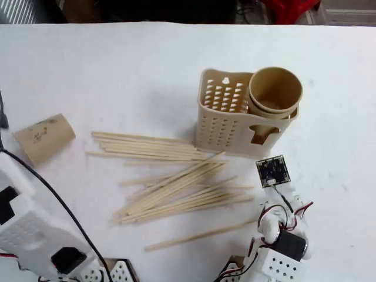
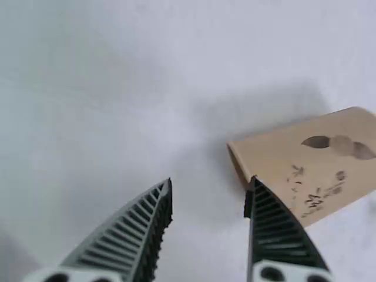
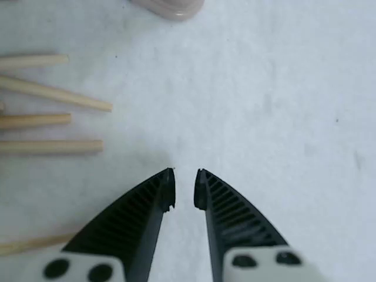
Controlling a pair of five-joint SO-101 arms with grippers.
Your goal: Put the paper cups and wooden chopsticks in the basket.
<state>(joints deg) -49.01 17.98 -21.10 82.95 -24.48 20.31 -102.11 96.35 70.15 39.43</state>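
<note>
Near edge: left claw (image 2: 210,197) hangs low over the white desk (image 1: 117,70), fingers spread wide, nothing between them. A tan paper cup (image 2: 311,164) lies on its side just beside it; in the left wrist view one finger overlaps the cup's rim end, and whether they touch cannot be told. The cup's wall has small dark print, too small to read. A black cable (image 1: 59,200) runs across the desk by the left arm.

Right claw (image 3: 184,188) points down at bare desk, fingers parted by a narrow gap and holding nothing. The ends of several wooden chopsticks (image 3: 53,94) lie to one side of it, apart from the fingertips.

Mid desk: the chopsticks are spread loose in overlapping fans between the fallen cup and the basket. A lone chopstick (image 1: 200,236) lies nearer the arms, apart from the pile.

Farther: the cream slotted basket (image 1: 226,126) stands upright, well apart from the fallen cup. Stacked cups (image 1: 275,88) sit upright in its one end, mouths up.

Beyond the far desk edge: dark room, a red object (image 1: 291,7).
</note>
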